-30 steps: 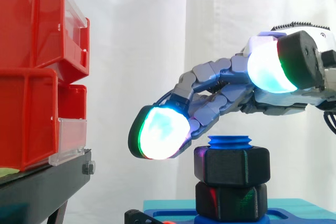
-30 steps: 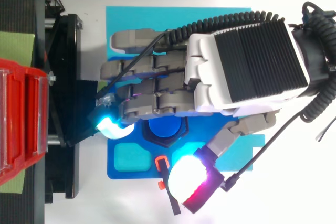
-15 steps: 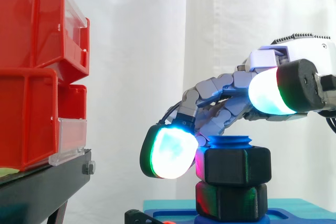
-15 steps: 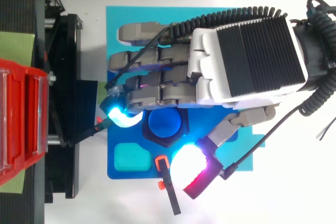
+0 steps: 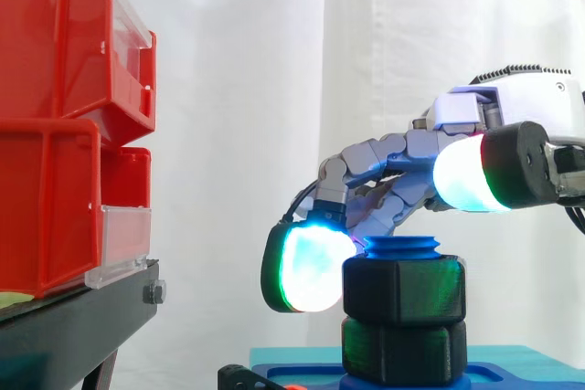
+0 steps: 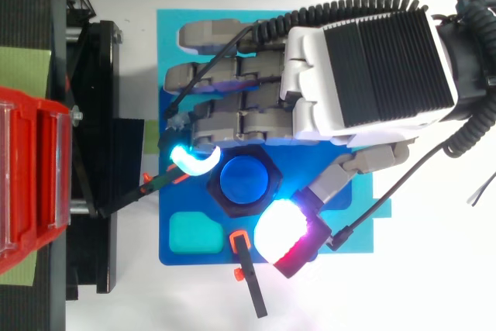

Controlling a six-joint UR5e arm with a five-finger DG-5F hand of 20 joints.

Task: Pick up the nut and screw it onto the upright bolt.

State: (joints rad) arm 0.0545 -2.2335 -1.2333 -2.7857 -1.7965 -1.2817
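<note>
The hand (image 6: 364,67) has swung lower, curling round the nut (image 5: 402,289) on the bolt (image 5: 399,246), where an uneven push could cross-thread it

Side camera: set close, about level with the nut (image 5: 402,291), facing across the work to the curtain (image 5: 238,89). Bins (image 5: 55,125) stand at its left edge and the hand (image 5: 393,152) enters from the right.

Top camera: overhead, facing down, taking in a wider field.

Shared ground: bolt (image 6: 242,181), nut, hand, bins, stand (image 5: 73,326).
</note>
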